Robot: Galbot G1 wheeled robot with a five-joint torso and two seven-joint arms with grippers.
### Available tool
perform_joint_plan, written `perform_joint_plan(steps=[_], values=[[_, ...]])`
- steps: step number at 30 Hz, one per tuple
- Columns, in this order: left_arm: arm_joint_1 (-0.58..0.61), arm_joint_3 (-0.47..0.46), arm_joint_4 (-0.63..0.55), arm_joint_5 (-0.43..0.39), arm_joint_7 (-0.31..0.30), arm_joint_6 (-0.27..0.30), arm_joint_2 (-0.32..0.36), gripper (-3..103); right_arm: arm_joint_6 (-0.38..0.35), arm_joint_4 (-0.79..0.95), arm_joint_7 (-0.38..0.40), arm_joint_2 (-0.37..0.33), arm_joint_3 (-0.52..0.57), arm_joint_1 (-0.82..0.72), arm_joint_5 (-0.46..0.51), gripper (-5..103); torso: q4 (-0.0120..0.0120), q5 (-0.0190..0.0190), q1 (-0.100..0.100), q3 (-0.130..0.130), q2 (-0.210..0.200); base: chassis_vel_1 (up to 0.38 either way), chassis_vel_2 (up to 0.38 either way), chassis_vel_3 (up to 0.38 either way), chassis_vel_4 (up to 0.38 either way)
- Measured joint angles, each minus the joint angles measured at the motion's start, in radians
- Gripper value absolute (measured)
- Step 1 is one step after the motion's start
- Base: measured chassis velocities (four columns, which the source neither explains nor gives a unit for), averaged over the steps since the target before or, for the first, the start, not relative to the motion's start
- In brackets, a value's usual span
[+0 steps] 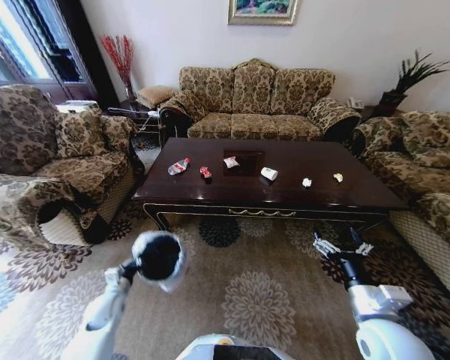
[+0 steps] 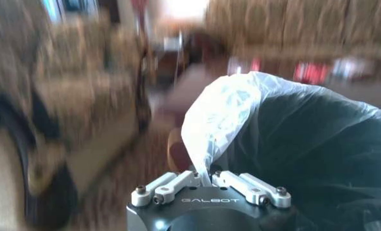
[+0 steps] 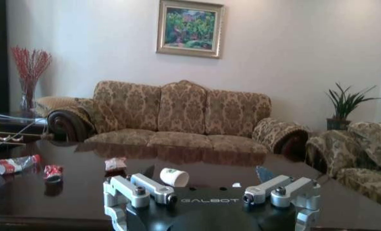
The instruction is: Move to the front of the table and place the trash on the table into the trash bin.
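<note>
My left gripper point(image 2: 211, 179) pinches the bin point(image 1: 159, 257) liner, right gripper point(image 3: 211, 192) spread; roll squarely to the table point(image 1: 315, 196) front, bin level.

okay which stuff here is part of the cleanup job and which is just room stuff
Job: table; bottle, red wrapper, white packet, paper cup, two paper wads; trash bin, held by left gripper; right gripper, open.

Room: sofa, painting, plant, rug.
</note>
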Motion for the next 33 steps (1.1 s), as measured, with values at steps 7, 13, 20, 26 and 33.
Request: perform_joint_plan(steps=[7,13,20,26,33], values=[[0.006,-0.03,-0.273,0.018,-0.096,0.078,0.019,3,-0.007,0.006,0.002,-0.015,0.006,0.027,0.006,100,0.0,-0.0003,0.0,0.0,0.0,0.0,0.0,0.0,0.0],[0.007,-0.043,-0.399,0.017,-0.143,0.126,0.027,3,-0.016,0.01,0.004,-0.022,-0.003,0.056,0.006,100,0.0,-0.0004,0.0,0.0,0.0,0.0,0.0,0.0,0.0],[0.02,-0.096,-0.538,-0.069,-0.216,0.162,0.035,3,-0.035,0.018,0.001,-0.03,-0.014,0.082,0.041,100,-0.0001,-0.0006,0.0,0.0,0.0,0.0,0.0,0.0,0.0],[0.032,-0.097,-0.537,-0.075,-0.229,0.158,0.02,3,-0.036,0.026,0.0,-0.03,-0.014,0.072,0.033,100,-0.0001,-0.0005,0.0,0.0,0.0,-0.029,0.031,0.03,-0.044],[0.038,-0.093,-0.545,-0.083,-0.249,0.159,0.01,3,-0.031,0.03,-0.005,-0.022,-0.015,0.051,0.01,100,-0.0002,-0.0003,0.0,0.0,0.0,-0.11,0.148,0.168,-0.123]])
